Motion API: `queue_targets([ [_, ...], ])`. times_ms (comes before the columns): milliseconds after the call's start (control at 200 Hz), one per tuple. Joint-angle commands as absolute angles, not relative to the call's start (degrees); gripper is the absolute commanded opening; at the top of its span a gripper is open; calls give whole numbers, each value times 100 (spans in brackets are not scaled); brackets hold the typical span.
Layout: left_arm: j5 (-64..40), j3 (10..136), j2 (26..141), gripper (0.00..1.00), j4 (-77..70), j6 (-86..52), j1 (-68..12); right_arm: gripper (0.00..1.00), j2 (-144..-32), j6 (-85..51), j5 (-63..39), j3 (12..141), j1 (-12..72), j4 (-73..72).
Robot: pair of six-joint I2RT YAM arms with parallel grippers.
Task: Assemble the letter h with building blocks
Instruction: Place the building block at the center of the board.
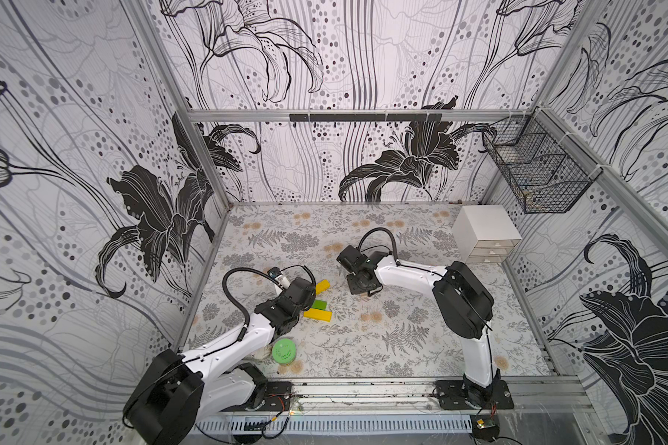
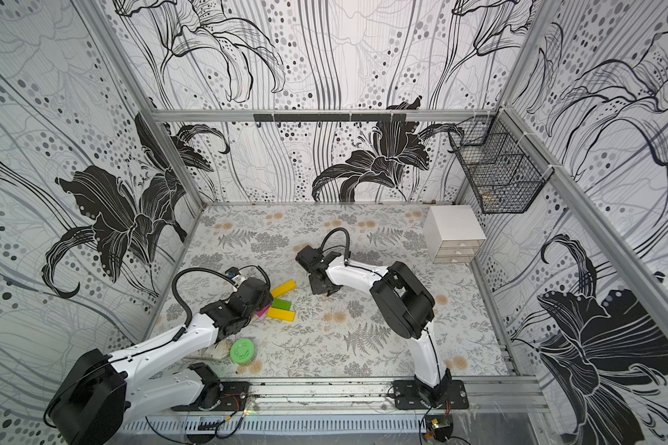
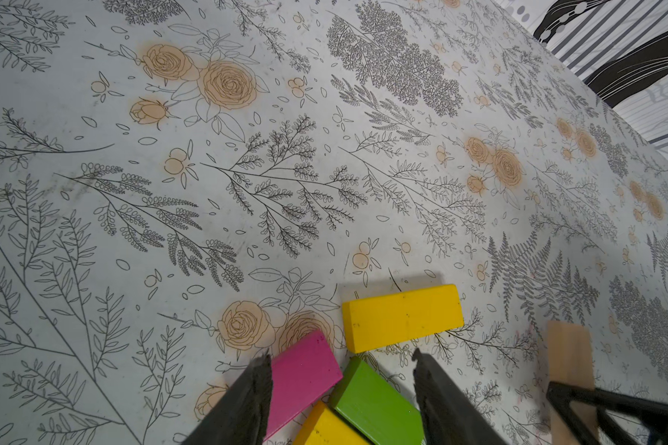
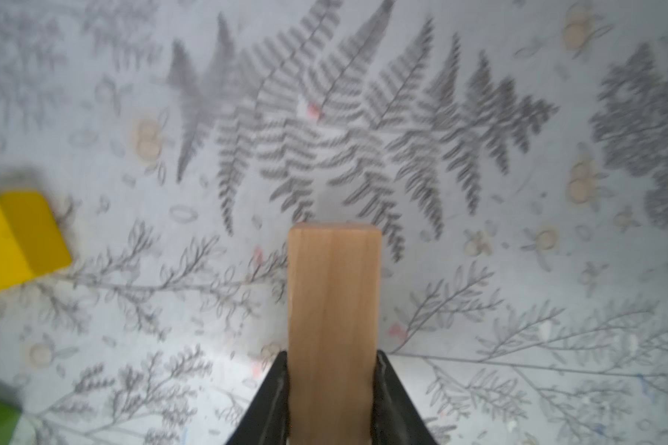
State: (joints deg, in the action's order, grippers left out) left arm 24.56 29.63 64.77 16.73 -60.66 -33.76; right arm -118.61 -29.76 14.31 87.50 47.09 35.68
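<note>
Tan wood block [image 4: 334, 308] is clamped by one end in the right tool [image 4: 332, 360], apart from the yellow block [image 3: 402, 318], pink block [image 3: 305, 370] and green block [image 3: 371, 400] under the part-open, empty left tool [image 3: 342, 366], so it may pivot on set-down.

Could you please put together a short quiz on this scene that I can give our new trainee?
1. True or false: the right gripper is closed on the tan block.
2. The left gripper has its jaws: A) apart, by the pink block and green block; B) clamped on the tan block; C) out of every view.
3. How many yellow blocks show in both top views?
Key: 1 true; 2 A; 3 two.
</note>
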Motion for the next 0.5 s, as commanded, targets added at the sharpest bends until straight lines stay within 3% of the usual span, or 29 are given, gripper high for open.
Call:
queue_targets([
  [0,2343,2826,6544,61,1363,-6269,-3391,9,-12211,-3205,1705,9288,4816,4058],
  [145,2260,2788,6663,61,1266,-6321,-3385,8,-12473,-3394,1790,9720,4729,4382],
  [496,2141,2740,6828,60,1098,-6356,-3392,9,-12464,-3584,1547,9368,4547,4269],
])
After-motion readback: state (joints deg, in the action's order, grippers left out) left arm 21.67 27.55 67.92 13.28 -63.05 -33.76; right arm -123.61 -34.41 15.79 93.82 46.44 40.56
